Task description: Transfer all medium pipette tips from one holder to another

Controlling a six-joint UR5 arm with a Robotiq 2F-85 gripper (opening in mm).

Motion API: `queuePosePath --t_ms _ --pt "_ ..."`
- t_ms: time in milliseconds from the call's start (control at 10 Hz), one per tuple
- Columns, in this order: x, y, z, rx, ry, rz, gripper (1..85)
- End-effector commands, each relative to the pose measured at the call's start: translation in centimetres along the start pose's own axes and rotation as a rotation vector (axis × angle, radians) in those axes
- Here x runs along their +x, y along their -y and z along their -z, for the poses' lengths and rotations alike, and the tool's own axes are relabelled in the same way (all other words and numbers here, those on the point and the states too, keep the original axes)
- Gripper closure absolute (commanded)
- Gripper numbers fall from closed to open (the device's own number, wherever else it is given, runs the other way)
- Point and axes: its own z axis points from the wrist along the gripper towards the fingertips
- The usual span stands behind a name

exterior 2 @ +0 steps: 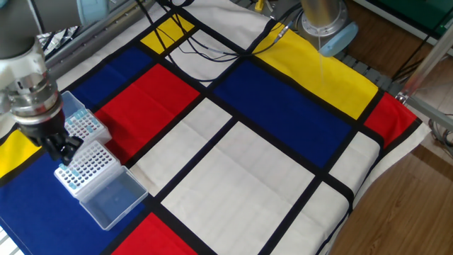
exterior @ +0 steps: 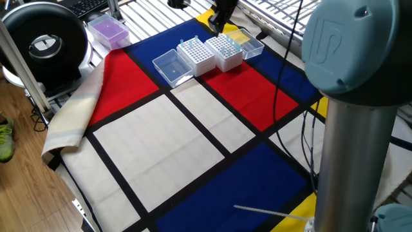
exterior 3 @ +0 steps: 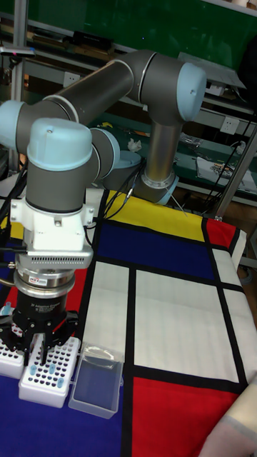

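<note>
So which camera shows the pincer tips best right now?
The tall fixed view: the pincer sits unobstructed beside the nearer tip rack. That view shows the pincer tips dark against the white rack; in one fixed view the pincer is small and far.

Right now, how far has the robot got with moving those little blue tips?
Partway, it seems. A few pale-blue tips already sit in the nearer rack. The pincer hangs above that rack; whether it holds a tip is too small to tell. More tips show in the farther rack, so work remains.
</note>
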Motion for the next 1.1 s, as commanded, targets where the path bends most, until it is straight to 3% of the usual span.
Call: queuePosePath --t_ms 0,300,1000 --pt "-1.0 0.1 -0.6 -0.014 0.011 0.007 55.0" --pt "-0.9 0.2 -1.2 -0.012 0.006 0.011 56.3" --pt "0.9 0.2 -1.5 -0.002 -0.056 -0.036 58.7"
